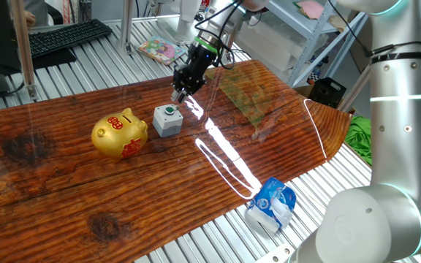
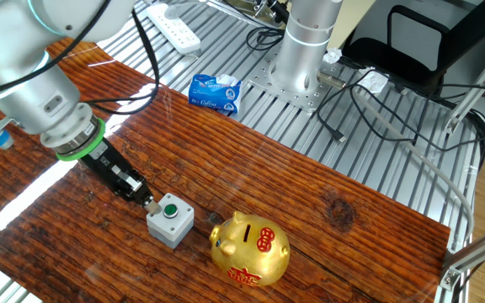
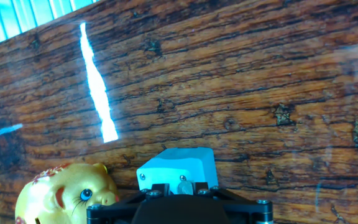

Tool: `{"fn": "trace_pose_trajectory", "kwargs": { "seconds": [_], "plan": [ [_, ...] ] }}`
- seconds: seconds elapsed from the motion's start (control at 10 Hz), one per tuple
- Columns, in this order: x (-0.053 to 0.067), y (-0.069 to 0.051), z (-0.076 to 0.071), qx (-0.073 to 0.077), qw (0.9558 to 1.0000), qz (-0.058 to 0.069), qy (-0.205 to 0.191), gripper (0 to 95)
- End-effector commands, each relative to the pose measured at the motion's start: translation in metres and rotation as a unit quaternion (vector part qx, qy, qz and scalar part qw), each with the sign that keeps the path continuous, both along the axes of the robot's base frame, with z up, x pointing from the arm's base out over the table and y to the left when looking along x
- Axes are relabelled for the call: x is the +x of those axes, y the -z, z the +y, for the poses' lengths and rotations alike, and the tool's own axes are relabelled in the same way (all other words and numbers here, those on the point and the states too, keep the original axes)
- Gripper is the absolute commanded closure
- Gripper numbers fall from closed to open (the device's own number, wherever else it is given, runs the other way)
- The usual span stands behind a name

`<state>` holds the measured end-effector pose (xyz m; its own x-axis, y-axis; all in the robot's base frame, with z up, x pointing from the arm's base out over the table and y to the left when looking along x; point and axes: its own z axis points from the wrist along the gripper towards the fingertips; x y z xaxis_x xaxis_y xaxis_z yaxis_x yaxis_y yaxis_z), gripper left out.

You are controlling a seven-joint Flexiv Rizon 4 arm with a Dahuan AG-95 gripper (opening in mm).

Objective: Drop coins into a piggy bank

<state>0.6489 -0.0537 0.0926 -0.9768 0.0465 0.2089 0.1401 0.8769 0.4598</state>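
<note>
A: What do we count on the desk [image 1: 64, 197]?

B: We count one gold piggy bank [image 1: 120, 134], one small grey box [image 1: 167, 120] with a green button on top, and one tool [image 1: 179, 95] on one of the arms. Off the wooden top, on the metal slats, we see one blue-and-white packet [image 1: 270, 204]. We spot one coin by the tool's tips.

A: Any writing we can read?

B: The pig carries red markings on its side and back, but we cannot read them. The print on the packet is too small for us too.

A: Where does the pig lie relative to the tool?

B: It stands upright just beside the grey box, on the side away from the tool. The tool hangs tilted downward at the box's other side, its tips close by the box's upper edge, apart from the pig.

A: And the tool's grip?

B: We cannot tell; the fingertips are too small and dark, and the hand view hides them.
</note>
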Motion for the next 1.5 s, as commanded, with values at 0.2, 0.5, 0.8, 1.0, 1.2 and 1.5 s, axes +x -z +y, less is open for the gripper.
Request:
{"fn": "trace_pose_trajectory", "kwargs": {
  "seconds": [0.2,0.5,0.8,1.0,1.2,1.5],
  "plan": [
    [-0.0006,0.0002,0.0001,-0.005,1.0000,-0.004,-0.007,76.0],
    [-0.0005,0.0004,0.0002,-0.003,0.9999,-0.005,-0.009,76.0],
    [-0.0004,0.0005,0.0002,-0.001,0.9999,-0.008,-0.014,76.0],
    [-0.0004,0.0005,0.0002,-0.002,0.9998,-0.009,-0.016,76.0],
    [-0.0004,0.0005,0.0002,0.001,0.9998,-0.011,-0.017,76.0],
    [-0.0004,0.0005,0.0002,0.002,0.9997,-0.015,-0.017,76.0]
  ]
}}
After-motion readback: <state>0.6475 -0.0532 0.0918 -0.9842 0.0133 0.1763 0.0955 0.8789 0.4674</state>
